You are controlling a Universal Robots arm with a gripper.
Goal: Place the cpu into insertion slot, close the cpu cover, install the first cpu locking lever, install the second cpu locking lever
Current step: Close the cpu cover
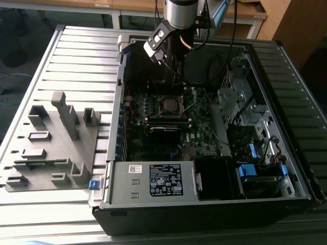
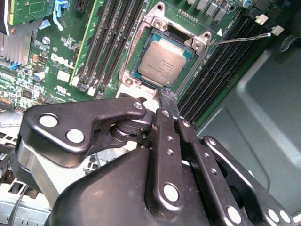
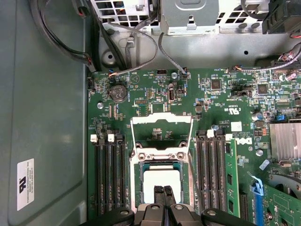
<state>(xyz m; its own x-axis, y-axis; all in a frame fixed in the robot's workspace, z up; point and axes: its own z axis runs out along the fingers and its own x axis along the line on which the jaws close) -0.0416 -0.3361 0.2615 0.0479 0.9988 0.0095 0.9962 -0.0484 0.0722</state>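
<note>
Gripper: fingers drawn together at the tips, nothing held between them. The tips sit at one edge of the cpu; contact cannot be determined. The cpu lies flat in the insertion slot, metal top up. The cpu cover is swung open, clear of the slot. One thin locking lever juts unlatched over the memory slots.

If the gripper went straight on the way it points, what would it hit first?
Probably the cpu seated in the insertion slot, close to its edge. The gripper hangs just above it, though depth is unclear.
</note>
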